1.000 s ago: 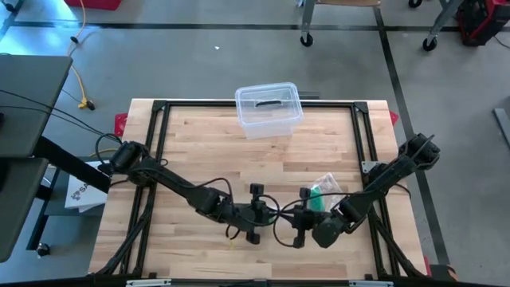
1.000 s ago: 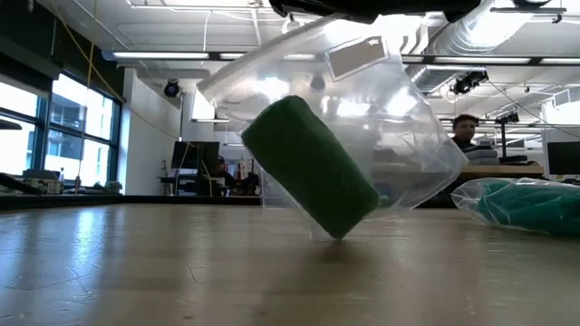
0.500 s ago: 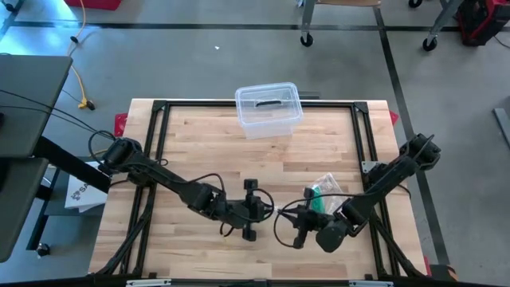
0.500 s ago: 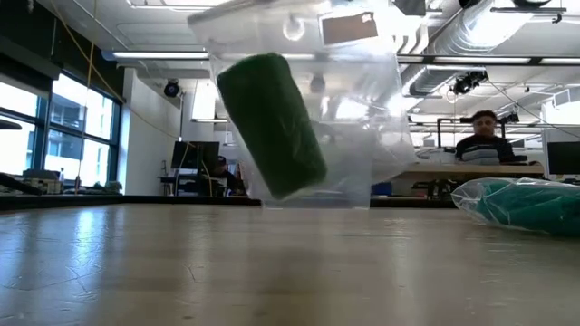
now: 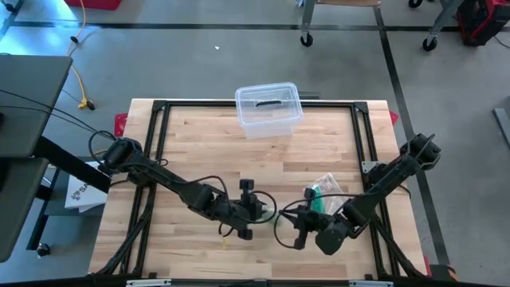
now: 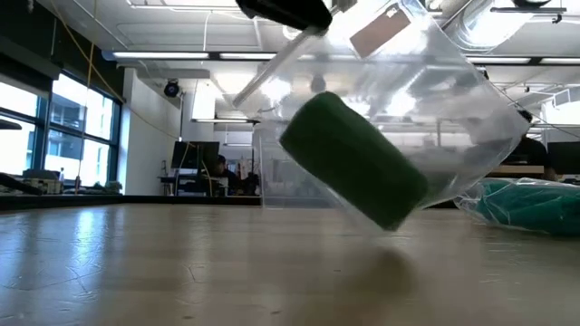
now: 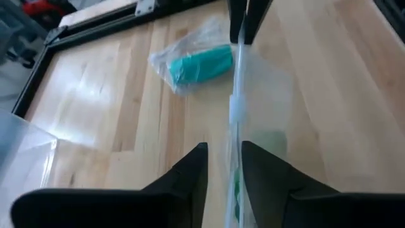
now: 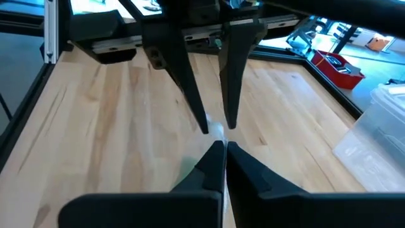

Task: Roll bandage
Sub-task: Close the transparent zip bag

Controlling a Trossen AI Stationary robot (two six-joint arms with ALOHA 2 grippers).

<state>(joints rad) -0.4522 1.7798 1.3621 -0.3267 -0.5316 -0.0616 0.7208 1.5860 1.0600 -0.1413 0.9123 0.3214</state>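
Bandage roll [image 6: 353,158], dark green, hangs tilted inside a clear plastic bag [image 6: 426,109], lifted clear of the desk [image 5: 199,151] in the low view, with only its shadow on the wood beneath.

Right jaws [image 8: 223,149] are pressed fully together on the bag's top edge; in the right wrist view the two dark tips meet with no gap and the thin plastic runs between them. Left jaws [image 7: 221,166] stand partly open just across from them, one finger on each side of the same upright bag edge, with a visible gap to the plastic, so they are not gripping it.

In the high view both grippers meet well above the near middle of the desk, left [image 5: 243,209] and right [image 5: 299,227], facing each other.

Just to the right of the held bag, a second clear bag holding a teal roll [image 5: 320,194] lies flat on the wood, close beside the right arm. Well beyond the held bag, at the far edge of the desk, sits a clear lidded tub [image 5: 268,108]. Bare wood stretches between the held bag and the tub, and out to the left as far as the black frame rail [image 5: 159,135] that borders the desk.
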